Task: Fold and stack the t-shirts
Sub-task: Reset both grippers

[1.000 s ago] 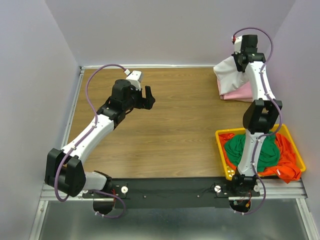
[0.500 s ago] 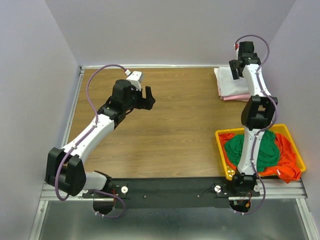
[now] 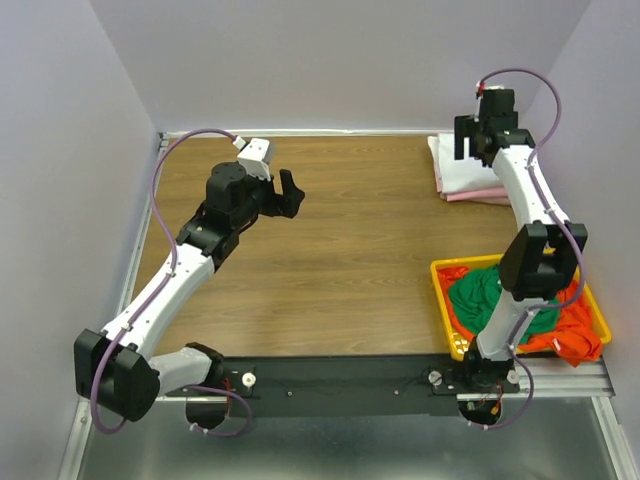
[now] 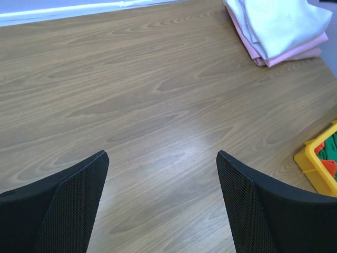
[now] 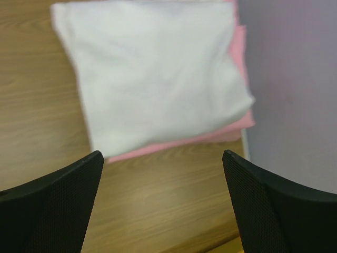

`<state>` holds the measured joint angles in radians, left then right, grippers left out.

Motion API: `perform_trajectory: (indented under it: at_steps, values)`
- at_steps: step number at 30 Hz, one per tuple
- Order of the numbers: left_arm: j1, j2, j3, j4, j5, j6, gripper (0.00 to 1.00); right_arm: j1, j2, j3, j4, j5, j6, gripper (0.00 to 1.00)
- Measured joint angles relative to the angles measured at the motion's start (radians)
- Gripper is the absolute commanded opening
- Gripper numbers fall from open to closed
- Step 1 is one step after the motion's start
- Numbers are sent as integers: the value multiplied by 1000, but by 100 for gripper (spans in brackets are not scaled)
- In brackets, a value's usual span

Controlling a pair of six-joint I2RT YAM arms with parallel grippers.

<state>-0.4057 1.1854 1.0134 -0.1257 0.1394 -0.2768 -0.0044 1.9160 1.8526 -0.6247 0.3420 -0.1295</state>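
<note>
Jaws wide on the left gripper (image 4: pixel 160 158), fingers well apart and gripping no cloth, hanging over the wooden table (image 4: pixel 158 95). Straight ahead of those jaws it's just wood grain. Far ahead and off to their right sits the folded stack, and past the right finger a corner of the yellow basket (image 4: pixel 316 168) pokes in.

Over to the right gripper (image 5: pixel 163 158): jaws spread wide here too, holding nothing and clear of the fabric. Just ahead of them lies the white t-shirt (image 5: pixel 158 68), folded flat and lying square on the pink t-shirt (image 5: pixel 174 146). The pink shows as a thin border along the stack's near edge and right side, tight against the wall.

Well back from those jaws, down by the arm's base, the basket holds the green t-shirt (image 3: pixel 478 300), heaped in the middle. The orange t-shirt (image 3: pixel 575 320) is bunched around it and spills over the near rim.
</note>
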Motion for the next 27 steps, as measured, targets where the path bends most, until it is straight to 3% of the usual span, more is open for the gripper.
perform_trajectory:
  at_steps: [10, 18, 27]
  values:
    - [0, -122, -37, 35, -56, 0, 91, 102, -391, -583, 238, -368, 169, 100]
    - [1, -148, -45, 49, -89, 4, 91, 110, -570, -769, 391, -473, 234, 100]
    - [1, -202, -51, 51, -150, 19, 90, 115, -617, -864, 447, -515, 269, 100]
